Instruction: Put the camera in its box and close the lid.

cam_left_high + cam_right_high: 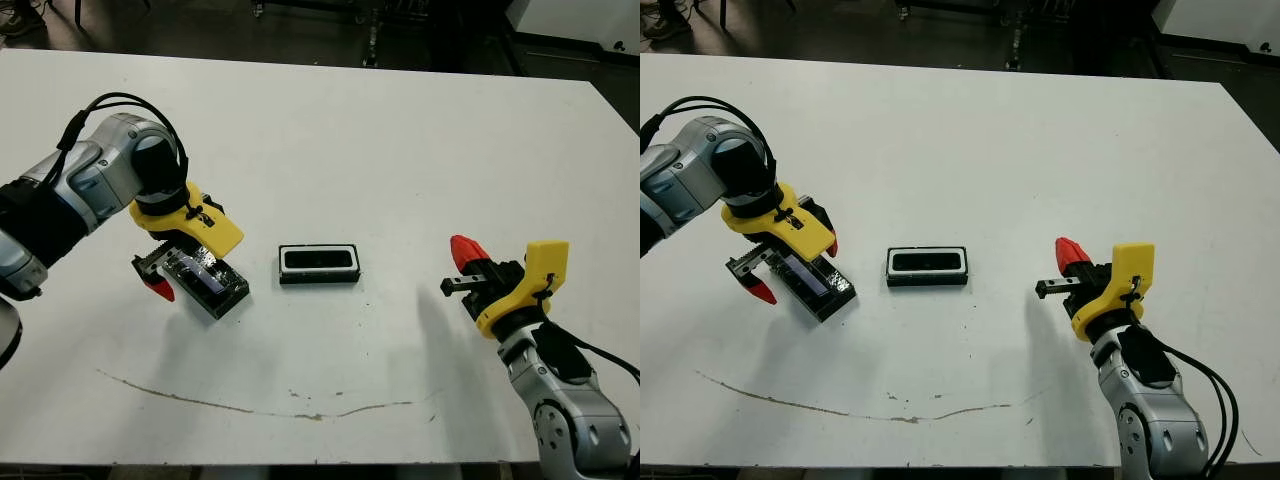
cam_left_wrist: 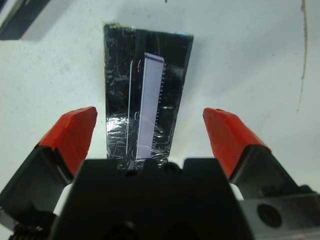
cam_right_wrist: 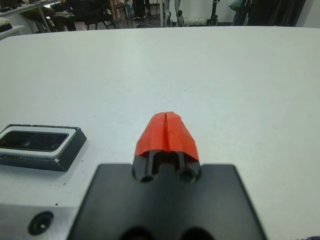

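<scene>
Lying between the spread left fingers (image 2: 73, 135): the lid (image 2: 145, 95).

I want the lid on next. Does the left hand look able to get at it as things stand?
Probably yes. The left hand is open and sits right over the lid, one finger either side, with nothing else between them. The box lies apart.

A: Can you see all of the lid (image 2: 145, 95)?
B: No, its near end is hidden behind the left gripper (image 2: 150, 137)'s black body.
A: And the box (image 3: 40, 146)?
B: In the right wrist view, the picture's edge cuts off one end.
</scene>
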{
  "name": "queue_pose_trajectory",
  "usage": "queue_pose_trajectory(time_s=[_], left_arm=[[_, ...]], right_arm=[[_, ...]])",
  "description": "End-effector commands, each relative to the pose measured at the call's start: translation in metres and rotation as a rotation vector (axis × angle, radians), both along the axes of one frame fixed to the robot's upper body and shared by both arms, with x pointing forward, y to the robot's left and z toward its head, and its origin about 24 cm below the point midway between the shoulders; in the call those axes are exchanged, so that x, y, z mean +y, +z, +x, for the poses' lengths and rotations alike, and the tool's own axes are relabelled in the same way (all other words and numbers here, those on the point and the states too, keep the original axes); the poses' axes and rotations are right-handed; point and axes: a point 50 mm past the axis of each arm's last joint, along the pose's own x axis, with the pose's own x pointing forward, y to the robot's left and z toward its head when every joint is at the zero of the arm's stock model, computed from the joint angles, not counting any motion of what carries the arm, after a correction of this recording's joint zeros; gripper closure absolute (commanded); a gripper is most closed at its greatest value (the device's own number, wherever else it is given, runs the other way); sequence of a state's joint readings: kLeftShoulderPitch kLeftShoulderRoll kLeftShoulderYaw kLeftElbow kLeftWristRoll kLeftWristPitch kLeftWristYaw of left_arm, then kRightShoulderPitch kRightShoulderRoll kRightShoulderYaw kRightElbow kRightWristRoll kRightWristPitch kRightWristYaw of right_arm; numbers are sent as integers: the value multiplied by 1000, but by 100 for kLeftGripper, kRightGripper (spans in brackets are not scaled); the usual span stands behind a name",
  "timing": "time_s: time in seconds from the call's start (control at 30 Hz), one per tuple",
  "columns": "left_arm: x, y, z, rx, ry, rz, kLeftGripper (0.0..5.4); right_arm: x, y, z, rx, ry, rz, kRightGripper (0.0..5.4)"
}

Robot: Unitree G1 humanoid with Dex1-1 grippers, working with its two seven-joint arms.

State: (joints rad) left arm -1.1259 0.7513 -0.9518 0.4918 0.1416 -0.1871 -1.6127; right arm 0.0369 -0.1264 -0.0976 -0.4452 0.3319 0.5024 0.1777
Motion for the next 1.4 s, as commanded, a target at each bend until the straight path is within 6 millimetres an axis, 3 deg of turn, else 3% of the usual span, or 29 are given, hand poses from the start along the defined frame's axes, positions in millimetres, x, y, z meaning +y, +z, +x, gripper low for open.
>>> queue_pose_trajectory(time_s=[0.03, 0.9, 1.03, 1.4], left_arm=[[0, -7, 0, 6, 7, 0, 0], [4, -19, 5, -68, -55, 41, 0], [5, -22, 7, -54, 8, 44, 0], [8, -32, 6, -18, 115, 48, 136]], right_arm=[[-3, -4, -2, 10, 5, 1, 539], [-1, -7, -3, 10, 23, 6, 539], [-1, -7, -3, 12, 25, 9, 539], [-1, -7, -3, 15, 24, 10, 540]])
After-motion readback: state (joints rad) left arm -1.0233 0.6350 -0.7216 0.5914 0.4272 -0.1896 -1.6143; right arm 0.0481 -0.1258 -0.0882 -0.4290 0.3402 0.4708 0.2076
